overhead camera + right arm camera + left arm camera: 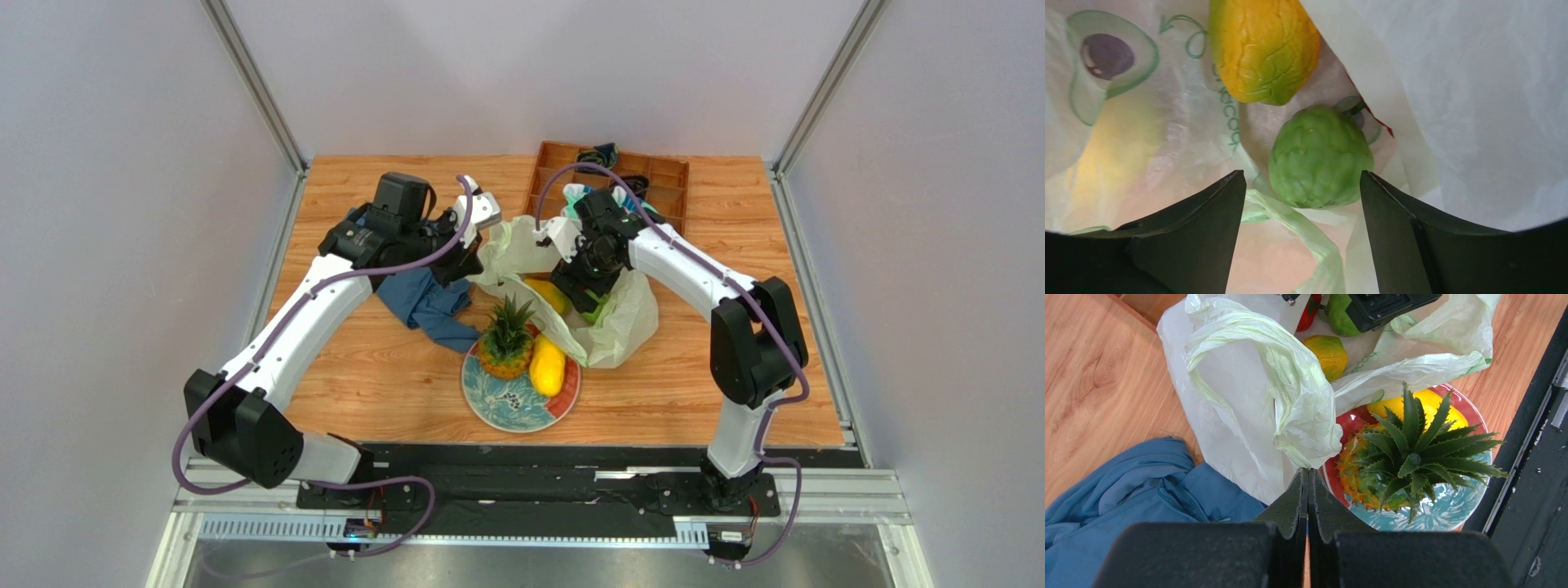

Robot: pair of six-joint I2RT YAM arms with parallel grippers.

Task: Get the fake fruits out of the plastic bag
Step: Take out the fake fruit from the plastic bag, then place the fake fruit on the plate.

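The plastic bag (623, 321) lies open in the middle of the table. My left gripper (1309, 473) is shut on its bunched edge (1303, 410) and holds it up; it also shows in the top view (471, 254). My right gripper (1303, 174) is open inside the bag, with the green bumpy fruit (1320, 158) just ahead between its fingertips. An orange-yellow papaya (1263, 49) lies beyond it. In the left wrist view the papaya (1326, 354), a red pepper (1309, 313) and the green fruit (1338, 317) sit in the bag. The pineapple (505, 341) and the yellow mango (547, 365) rest on a plate (497, 404).
A blue cloth (423, 304) lies crumpled left of the bag, under my left gripper. A brown compartment tray (650, 181) with dark items stands at the back. The plate sits near the table's front edge, beside the black base rail (552, 459).
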